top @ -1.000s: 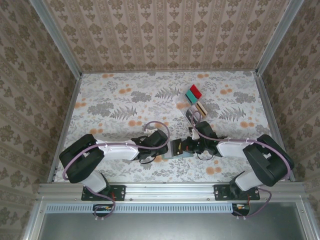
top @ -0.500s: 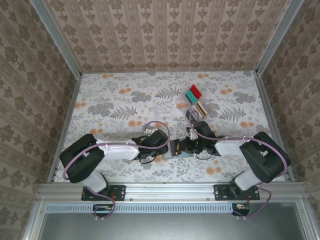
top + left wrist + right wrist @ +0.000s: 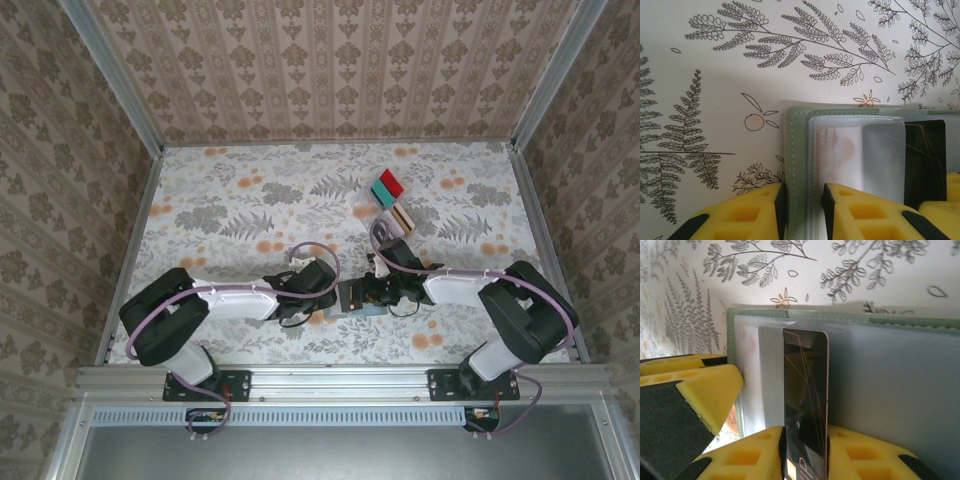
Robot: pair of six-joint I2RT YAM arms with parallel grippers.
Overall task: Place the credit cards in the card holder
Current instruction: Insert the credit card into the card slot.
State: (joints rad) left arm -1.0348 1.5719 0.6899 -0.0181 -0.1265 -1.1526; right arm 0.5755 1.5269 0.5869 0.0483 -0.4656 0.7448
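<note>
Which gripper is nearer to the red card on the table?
Right. The right gripper is at the card holder, diagonally near-left of the red card; the left gripper is farther left, across the holder.

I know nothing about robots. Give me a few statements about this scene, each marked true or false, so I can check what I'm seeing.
1. The left tool grips an edge of the flat grey-green bifold card holder. True.
2. The card holder is folded shut. False: it lies open, with its clear inner pockets showing.
3. A dark grey plastic card lies on the holder, seen between the yellow fingers of the right tool. True.
4. The red plastic card is beside the holder. False: it lies farther back on the table, next to a teal card, away from both tools.
</note>
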